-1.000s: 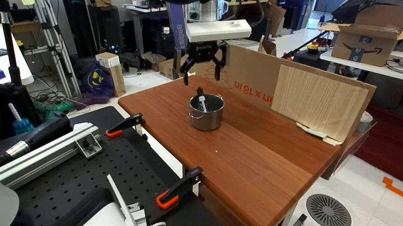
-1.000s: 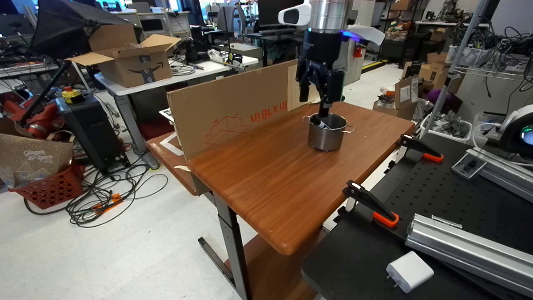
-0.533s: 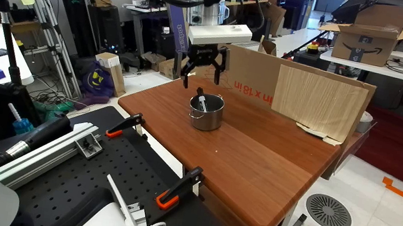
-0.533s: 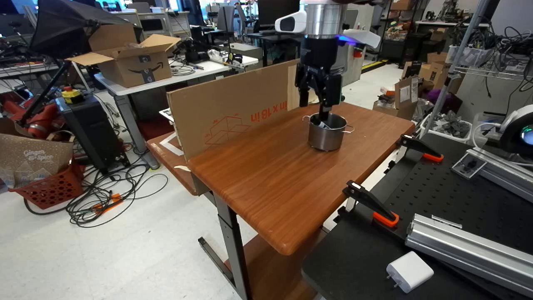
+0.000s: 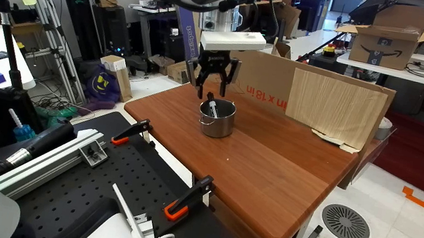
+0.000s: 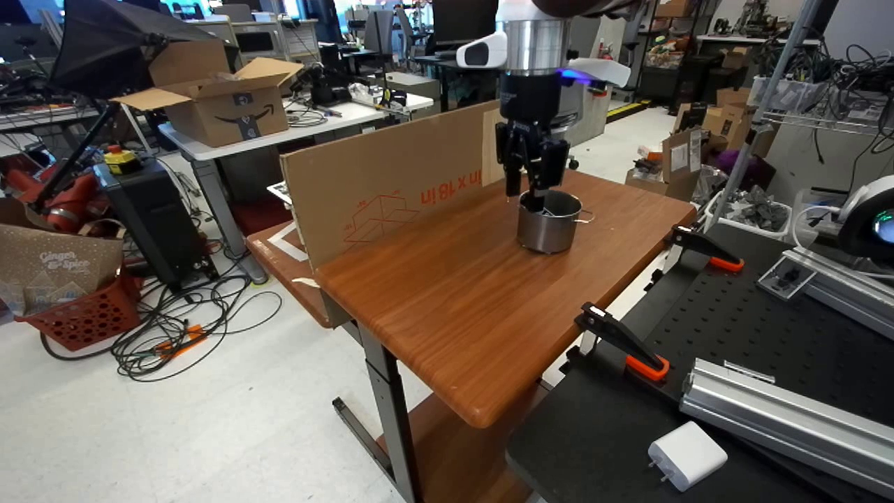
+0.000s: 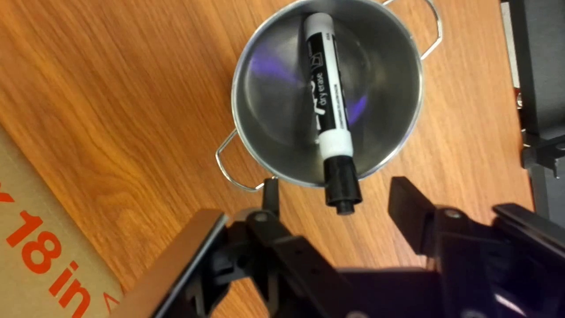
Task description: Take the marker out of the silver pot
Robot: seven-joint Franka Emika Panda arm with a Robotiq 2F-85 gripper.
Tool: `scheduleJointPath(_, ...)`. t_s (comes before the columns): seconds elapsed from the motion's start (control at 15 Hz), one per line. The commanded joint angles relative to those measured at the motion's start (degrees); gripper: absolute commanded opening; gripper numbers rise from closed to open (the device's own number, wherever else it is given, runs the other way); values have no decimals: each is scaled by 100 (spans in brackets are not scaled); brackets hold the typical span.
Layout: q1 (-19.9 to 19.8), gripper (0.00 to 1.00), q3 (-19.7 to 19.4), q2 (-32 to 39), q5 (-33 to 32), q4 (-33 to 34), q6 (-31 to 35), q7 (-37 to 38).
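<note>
The silver pot (image 5: 217, 127) stands upright on the wooden table in both exterior views (image 6: 546, 236). In the wrist view I look down into the pot (image 7: 390, 95). The marker (image 7: 329, 88) is white and black with a black cap. It leans inside the pot, its cap end sticking out past the rim, and it also shows in an exterior view (image 5: 213, 108). My gripper (image 7: 336, 194) is open and empty, pointing down. Its fingertips stand on either side of the cap as seen from the wrist, apart from it. In an exterior view the gripper (image 5: 211, 95) is just above the cap.
The wooden table (image 5: 268, 168) has a cardboard panel (image 6: 391, 185) upright along one edge. Black and orange clamps (image 5: 190, 198) sit along the opposite edge, by a black perforated board (image 5: 131, 183). The pot's wire handles (image 7: 225, 170) stick out sideways; one is close to a finger.
My gripper has come down toward the marker's cap. Its fingers have come closer together but remain apart. The pot and marker have not moved.
</note>
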Motion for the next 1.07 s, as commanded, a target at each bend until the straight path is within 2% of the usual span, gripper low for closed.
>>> scheduleJointPath(0.0,155,34,-137,142,-110,241,-275,81)
scheduleJointPath(0.33,167,0,-151,174,-130,328,-346,114)
scheduleJointPath(0.47,182,5,-163,155,-149,329,-362,169)
scheduleJointPath(1.0,396,5,-229,-267,-452,130,-343,788)
